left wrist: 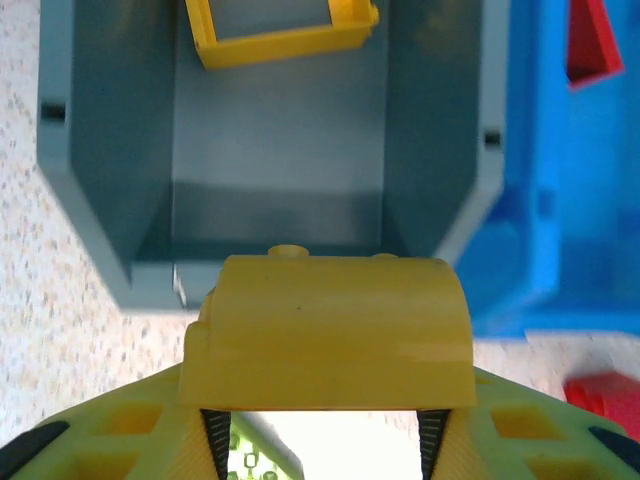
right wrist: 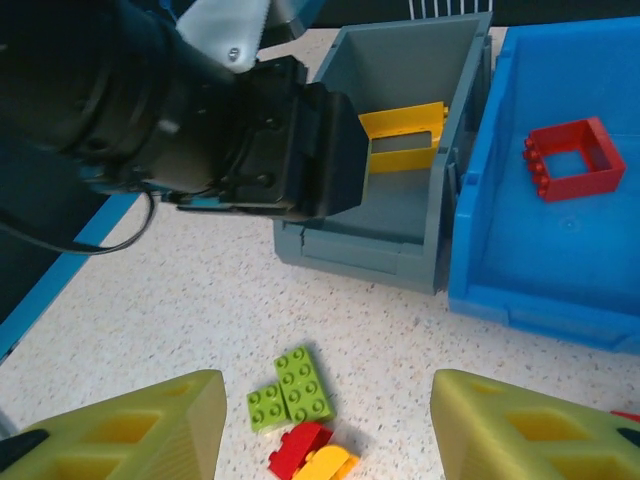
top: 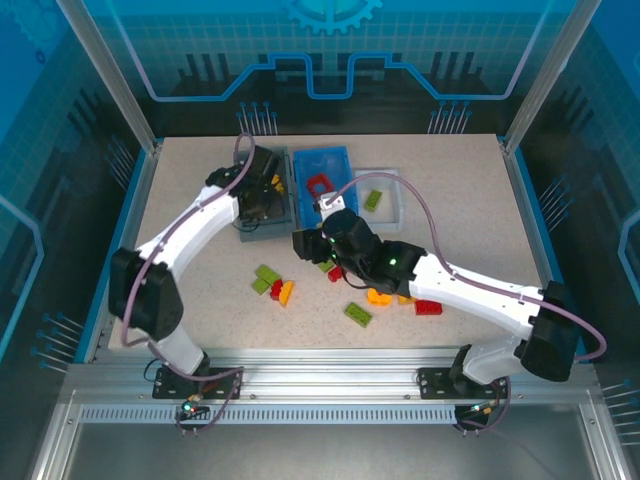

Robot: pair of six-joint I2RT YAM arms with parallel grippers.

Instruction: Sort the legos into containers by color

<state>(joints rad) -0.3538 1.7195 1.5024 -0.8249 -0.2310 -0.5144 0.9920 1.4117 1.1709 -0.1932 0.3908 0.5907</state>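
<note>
nearest the arm bases, a green brick, an orange brick and a red brick are lying loose on the bench, the red one toward 3 o'clock of the others. the right end effector is hovering with its jaws wide and nothing between them, above a pair of green bricks that is touching a red and orange cluster.

just beyond, the left end effector is gripping a yellow rounded brick by its two sides, over the near wall of the grey bin.

the step in hand looks like dropping that brick. to do it well, the left arm should be carrying it a little further toward 12 o'clock before the jaws are letting go, so it is landing on the bin floor and not tipping off the rim onto the bench. a yellow frame is lying at the 12 o'clock end, so the near floor is free. drifting toward 3 o'clock is the risk: the blue bin, holding a red frame, is sitting just beside. farthest toward 1 o'clock, the white tray is holding a light green brick.
</note>
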